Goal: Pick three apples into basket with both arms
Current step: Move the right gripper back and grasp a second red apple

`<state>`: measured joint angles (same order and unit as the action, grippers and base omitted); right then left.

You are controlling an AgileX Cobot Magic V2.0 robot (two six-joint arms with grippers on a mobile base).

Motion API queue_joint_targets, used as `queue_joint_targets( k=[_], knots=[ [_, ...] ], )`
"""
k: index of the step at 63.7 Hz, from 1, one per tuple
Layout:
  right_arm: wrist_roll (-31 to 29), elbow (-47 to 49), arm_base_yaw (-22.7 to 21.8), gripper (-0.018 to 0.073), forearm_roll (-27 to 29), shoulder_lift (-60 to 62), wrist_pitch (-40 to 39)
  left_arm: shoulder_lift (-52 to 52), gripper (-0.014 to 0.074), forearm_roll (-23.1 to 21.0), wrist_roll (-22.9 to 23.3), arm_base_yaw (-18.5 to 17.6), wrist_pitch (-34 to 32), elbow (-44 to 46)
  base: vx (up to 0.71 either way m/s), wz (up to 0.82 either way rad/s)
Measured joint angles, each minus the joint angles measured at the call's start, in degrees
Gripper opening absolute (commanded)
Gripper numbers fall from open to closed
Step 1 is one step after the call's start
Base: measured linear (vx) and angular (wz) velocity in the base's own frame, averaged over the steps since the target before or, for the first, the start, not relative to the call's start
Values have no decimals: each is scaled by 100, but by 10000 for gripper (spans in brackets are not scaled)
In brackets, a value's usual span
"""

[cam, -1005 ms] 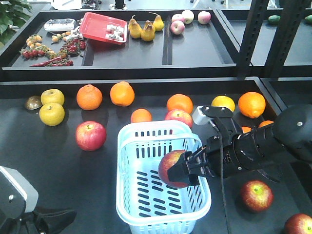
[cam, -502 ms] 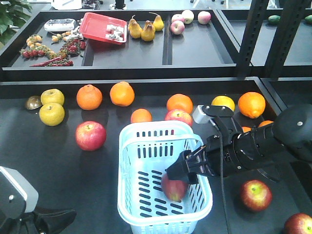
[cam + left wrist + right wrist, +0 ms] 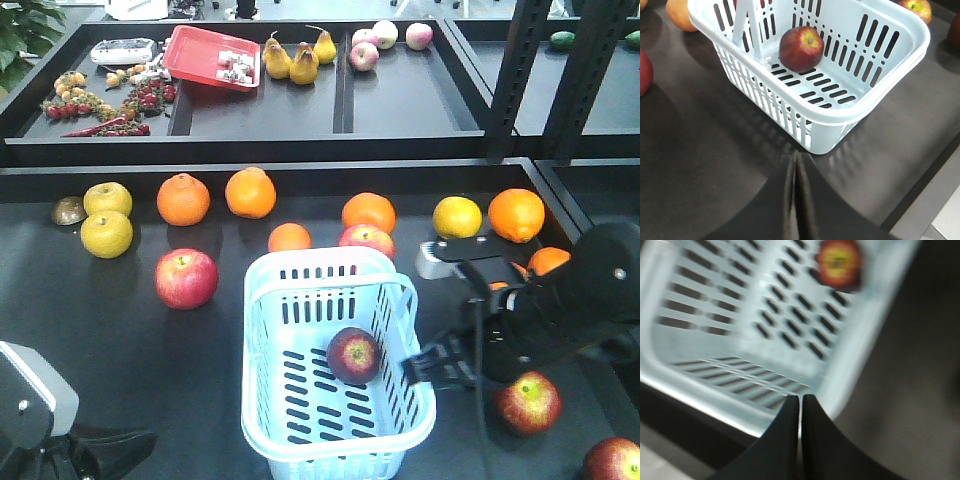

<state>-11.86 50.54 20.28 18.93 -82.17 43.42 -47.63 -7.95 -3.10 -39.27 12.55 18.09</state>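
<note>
Dark matte tabletop (image 3: 100, 340), pale blue slotted plastic basket (image 3: 330, 268) near centre, dark red apple (image 3: 186, 278) left of it, second red apple (image 3: 367, 239) just behind, third red apple (image 3: 527, 402) near right, round oranges (image 3: 250, 192) along far edge, yellow-green fruits (image 3: 106, 233) far left

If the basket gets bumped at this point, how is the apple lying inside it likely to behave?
The apple is round and lies loose on the flat slotted floor of the basket, so it would probably roll. The slots might catch it slightly. Thin plastic, holding one fruit, the basket likely slides easily too.
</note>
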Motion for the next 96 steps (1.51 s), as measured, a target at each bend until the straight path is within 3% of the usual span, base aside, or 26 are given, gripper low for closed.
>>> queue_joint_targets(
  k=[12,16,21,29,42,49,56,96],
  knots=[
    [1769,0,0,1,-2309,340,113,0,-7,0,0,0,0,0,0,0],
    [2278,0,-33,14,-2840,354,125,0,-7,0,0,0,0,0,0,0],
    [2500,0,-217,46,-3056,315,120,0,-7,0,0,0,0,0,0,0],
    [2339,0,-768,141,-2893,175,119,0,-7,0,0,0,0,0,0,0],
    [1239,11,-1851,428,-1847,-309,74,0,-7,0,0,0,0,0,0,0],
    [858,84,-2084,604,-1551,-669,116,0,-7,0,0,0,0,0,0,0],
    [748,268,-2092,725,-1483,-1058,200,0,-7,0,0,0,0,0,0,0],
    [765,771,-2092,648,-1423,-2674,177,0,-7,0,0,0,0,0,0,0]
  ],
)
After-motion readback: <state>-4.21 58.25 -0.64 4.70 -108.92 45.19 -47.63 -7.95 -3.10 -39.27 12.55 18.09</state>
